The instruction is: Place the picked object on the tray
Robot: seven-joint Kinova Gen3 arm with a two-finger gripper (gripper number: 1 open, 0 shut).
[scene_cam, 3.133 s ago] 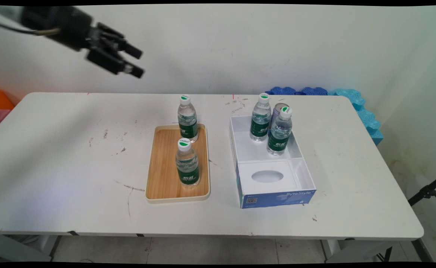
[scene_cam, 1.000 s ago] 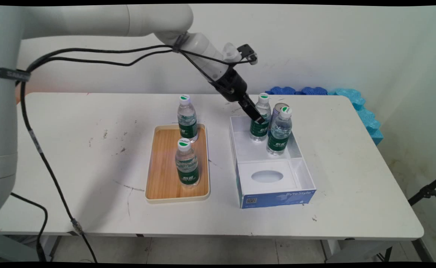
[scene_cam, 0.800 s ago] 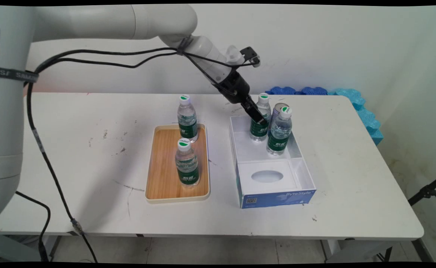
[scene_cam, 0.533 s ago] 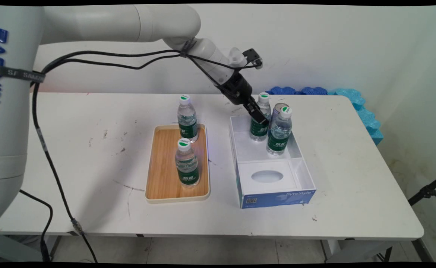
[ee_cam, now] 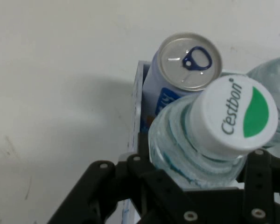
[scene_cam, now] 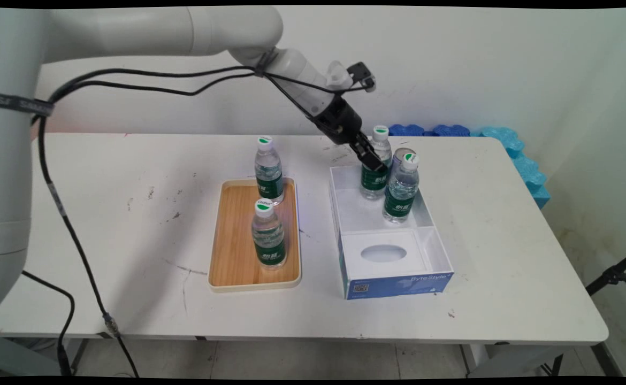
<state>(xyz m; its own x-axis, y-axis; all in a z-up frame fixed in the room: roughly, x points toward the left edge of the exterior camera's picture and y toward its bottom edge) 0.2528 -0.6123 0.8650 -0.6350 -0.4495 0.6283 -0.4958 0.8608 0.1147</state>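
In the back compartment of the white and blue box [scene_cam: 437, 251] on the bench [scene_cam: 104, 224], the tool [scene_cam: 373, 162] was pinched around a water bottle [scene_cam: 375, 170], just below its white and green cap. A second bottle [scene_cam: 401, 188] and a silver-topped can [scene_cam: 398, 160] stood beside it in the same compartment. To the left, a wooden tray [scene_cam: 233, 240] carried two upright bottles, one near the front [scene_cam: 268, 235] and one at the back [scene_cam: 268, 171].
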